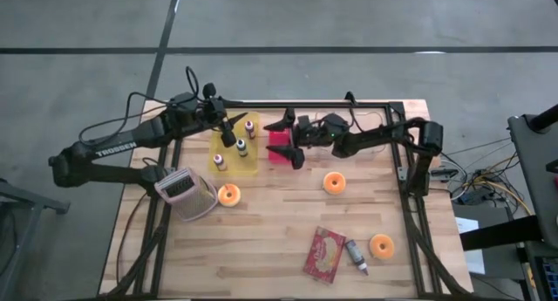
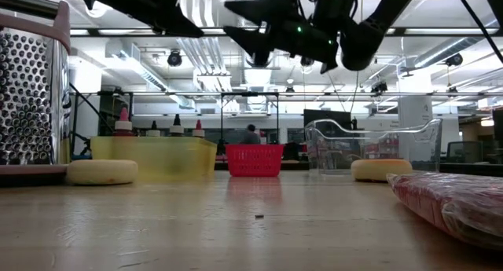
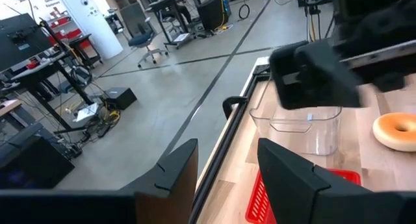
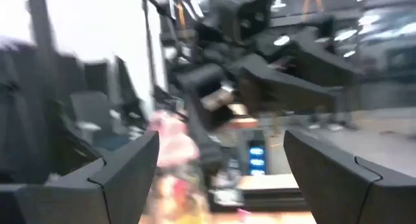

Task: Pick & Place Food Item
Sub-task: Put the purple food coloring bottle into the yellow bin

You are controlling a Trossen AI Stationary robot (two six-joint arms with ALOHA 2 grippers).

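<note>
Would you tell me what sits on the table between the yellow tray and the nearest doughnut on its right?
The red basket sits between the yellow tray and that doughnut, under the right gripper; the high view shows it.

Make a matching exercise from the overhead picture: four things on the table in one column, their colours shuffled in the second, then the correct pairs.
Things:
1. tray holding the small bottles
2. small basket under the right arm
3. grater near the left arm's base
4. doughnut at mid-table

Colours:
A. pink
B. orange
C. yellow
D. red

Pairs: 1-C, 2-D, 3-A, 4-B
</note>
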